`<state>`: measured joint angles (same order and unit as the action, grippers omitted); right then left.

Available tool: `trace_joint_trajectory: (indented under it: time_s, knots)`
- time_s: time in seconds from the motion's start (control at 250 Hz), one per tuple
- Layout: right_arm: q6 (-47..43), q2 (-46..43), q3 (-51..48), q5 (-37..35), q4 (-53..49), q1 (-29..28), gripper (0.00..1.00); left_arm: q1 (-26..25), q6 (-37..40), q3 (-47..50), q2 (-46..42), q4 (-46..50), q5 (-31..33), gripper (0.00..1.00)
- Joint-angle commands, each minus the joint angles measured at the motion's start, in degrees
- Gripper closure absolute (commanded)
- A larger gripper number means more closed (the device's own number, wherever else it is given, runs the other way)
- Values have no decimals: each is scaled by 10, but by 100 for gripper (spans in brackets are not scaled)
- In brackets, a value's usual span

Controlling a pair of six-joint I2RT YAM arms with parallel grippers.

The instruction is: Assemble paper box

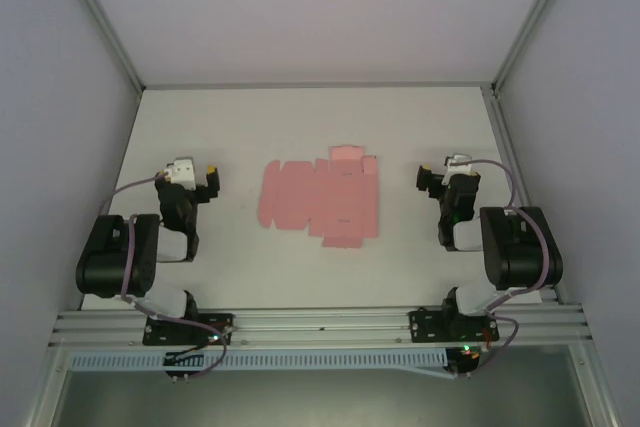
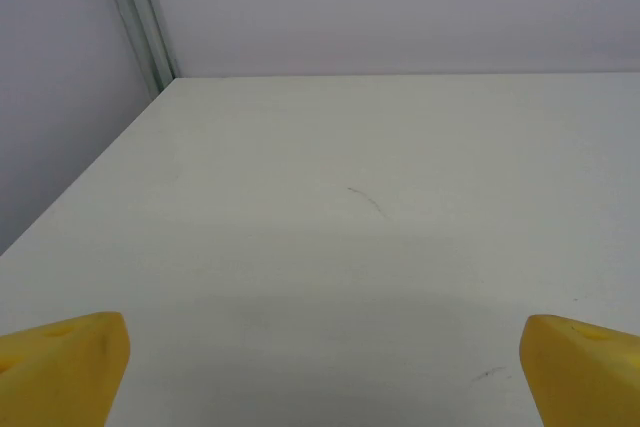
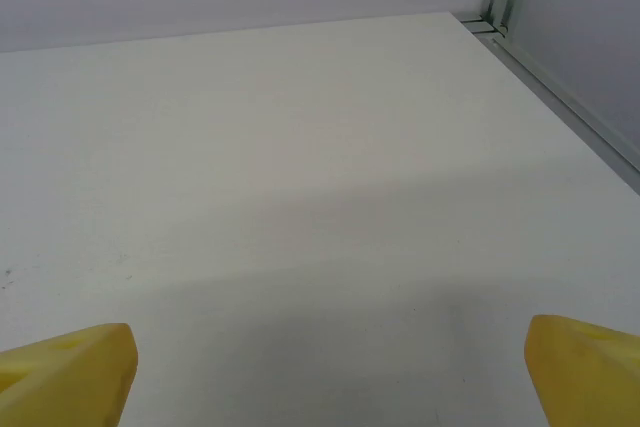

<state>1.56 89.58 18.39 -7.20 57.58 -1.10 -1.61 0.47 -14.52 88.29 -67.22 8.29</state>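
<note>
The paper box (image 1: pixel 320 197) lies as a flat pale pink die-cut sheet with tabs and flaps in the middle of the white table (image 1: pixel 320 117). My left gripper (image 1: pixel 207 185) rests to the left of the sheet, apart from it, open and empty. My right gripper (image 1: pixel 428 180) rests to the right of the sheet, also apart, open and empty. In the left wrist view the yellow fingertips (image 2: pixel 65 362) stand wide over bare table. The right wrist view has its yellow fingertips (image 3: pixel 70 372) just as wide over bare table.
Pale walls and aluminium frame posts (image 1: pixel 105 27) enclose the table on three sides. An aluminium rail (image 1: pixel 320 325) holding both arm bases runs along the near edge. Bare table lies behind the sheet.
</note>
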Motion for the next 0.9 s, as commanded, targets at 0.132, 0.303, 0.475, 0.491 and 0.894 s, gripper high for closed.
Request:
trace_joint_trajectory:
  time_s: [0.132,0.303,0.475,0.491,0.894]
  knots:
    - [6,-2,9,7,2,0,0,-1,13,-5,1,-10,-7,0]
    - [7,-2,10,8,0,1,0,-1,13,-6,1,-8,-8,0]
    - [7,-2,10,9,0,1,0,-2,14,-7,1,-7,-8,0]
    - [7,-2,10,8,0,1,0,-2,14,-7,1,-7,-9,0]
    - [0,-6,3,23,13,1,0,-2,14,-11,-5,6,-11,0]
